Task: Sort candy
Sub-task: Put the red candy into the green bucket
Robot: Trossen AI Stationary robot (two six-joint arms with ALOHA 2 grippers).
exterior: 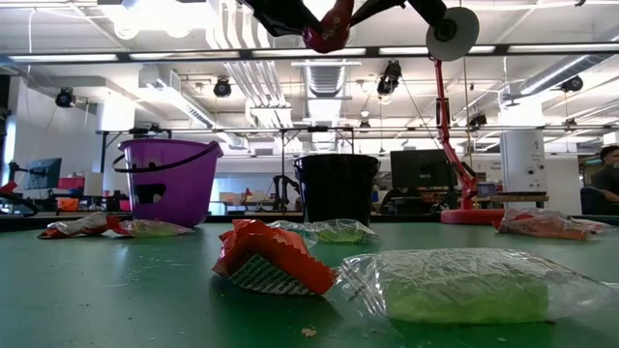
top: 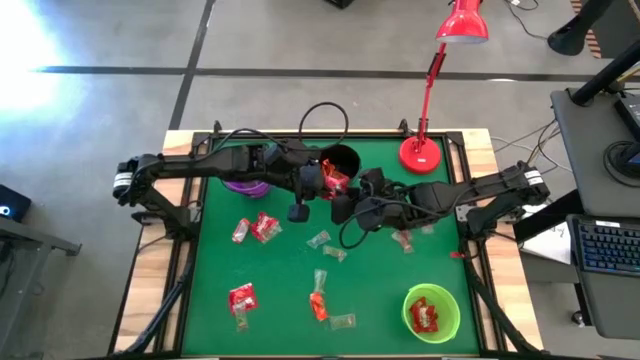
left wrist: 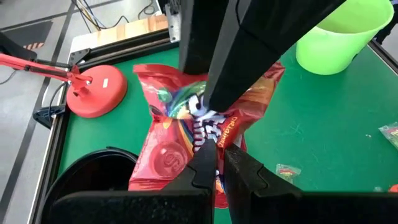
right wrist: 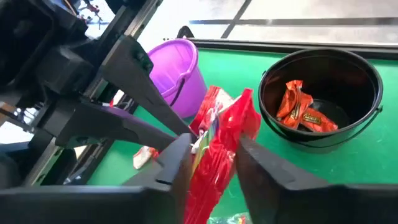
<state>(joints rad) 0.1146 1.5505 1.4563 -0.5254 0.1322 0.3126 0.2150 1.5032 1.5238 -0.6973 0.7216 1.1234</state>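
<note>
Above the black cup near the table's back edge, left gripper clamps a red candy; right gripper fingers narrow around it. Handover step; next, one side must let go.

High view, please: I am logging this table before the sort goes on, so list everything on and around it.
Red candy packet: one, red with coloured print, held above the table beside the black bucket.
Black bucket: one, table's far edge; orange wrapped candy inside, seen in the right wrist view.
Purple bucket: one, far left, partly under the left arm.
Green bucket: one, near right corner, red candy inside.
Loose candy: about ten, red, orange and clear, scattered on the green mat.
Desk lamp: one, red, far right edge.
Left gripper: shut on the packet.
Right gripper: fingers on either side of the same packet.
</note>
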